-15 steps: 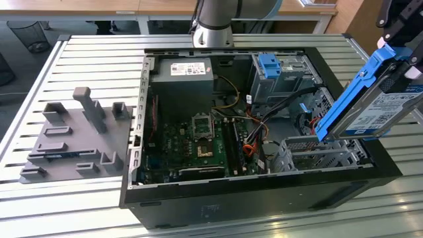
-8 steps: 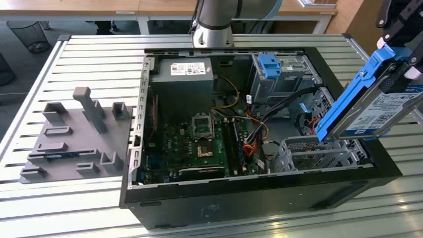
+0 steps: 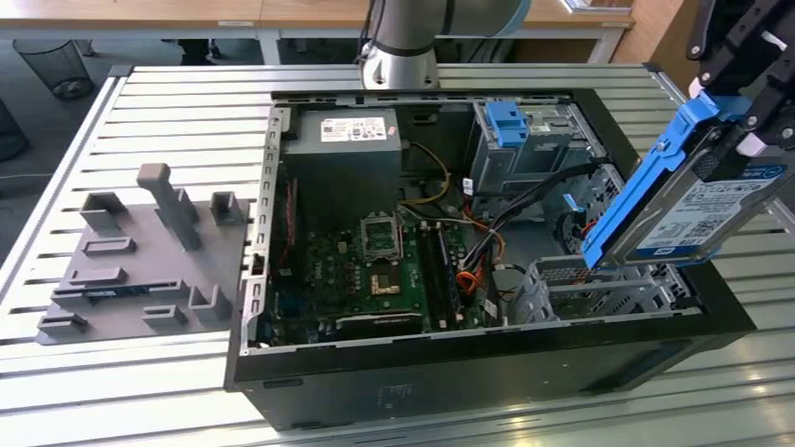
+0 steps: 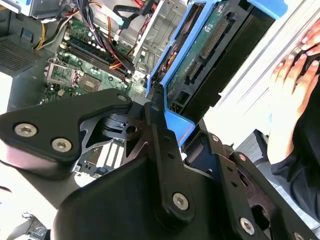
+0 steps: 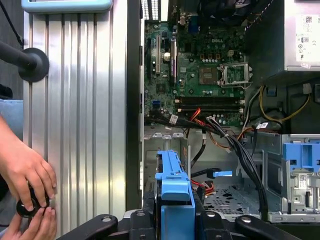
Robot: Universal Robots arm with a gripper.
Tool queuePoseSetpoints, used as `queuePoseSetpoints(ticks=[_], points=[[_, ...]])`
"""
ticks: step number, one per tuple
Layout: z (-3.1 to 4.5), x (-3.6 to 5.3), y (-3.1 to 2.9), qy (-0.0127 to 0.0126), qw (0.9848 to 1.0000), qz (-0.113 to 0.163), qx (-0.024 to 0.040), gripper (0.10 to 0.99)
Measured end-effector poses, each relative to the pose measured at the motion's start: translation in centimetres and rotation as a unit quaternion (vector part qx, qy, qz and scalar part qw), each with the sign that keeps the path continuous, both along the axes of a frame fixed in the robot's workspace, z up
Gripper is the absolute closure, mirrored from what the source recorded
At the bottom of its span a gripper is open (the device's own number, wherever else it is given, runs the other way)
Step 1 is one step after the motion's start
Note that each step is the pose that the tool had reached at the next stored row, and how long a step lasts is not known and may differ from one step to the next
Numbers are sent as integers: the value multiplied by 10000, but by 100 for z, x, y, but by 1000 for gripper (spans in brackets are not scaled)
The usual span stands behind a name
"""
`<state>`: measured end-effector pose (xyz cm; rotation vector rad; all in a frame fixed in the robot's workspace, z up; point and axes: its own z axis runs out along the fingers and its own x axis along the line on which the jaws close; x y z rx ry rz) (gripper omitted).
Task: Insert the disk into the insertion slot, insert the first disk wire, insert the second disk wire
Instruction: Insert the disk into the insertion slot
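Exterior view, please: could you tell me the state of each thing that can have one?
Disk, clamped by the gripper, tilted, not yet inserted.
Gripper, shut on the disk.
Insertion slot, empty.
Computer case, open, side panel off.

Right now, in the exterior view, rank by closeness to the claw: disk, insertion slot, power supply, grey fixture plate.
1. The disk, in the claw, exterior view's right.
2. The insertion slot, below it.
3. The power supply, inside the case.
4. The grey fixture plate, exterior view's far left.
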<state>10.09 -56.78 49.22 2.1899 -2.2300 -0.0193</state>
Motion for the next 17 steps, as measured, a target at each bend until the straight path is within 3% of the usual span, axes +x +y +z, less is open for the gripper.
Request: queuePoseSetpoints(ticks=[6,12,17], points=[[-98,-89,35,-23,10000,1,0,718],[-201,-117,88,-34,10000,1,1,718],[-233,-118,113,-35,10000,0,3,718]])
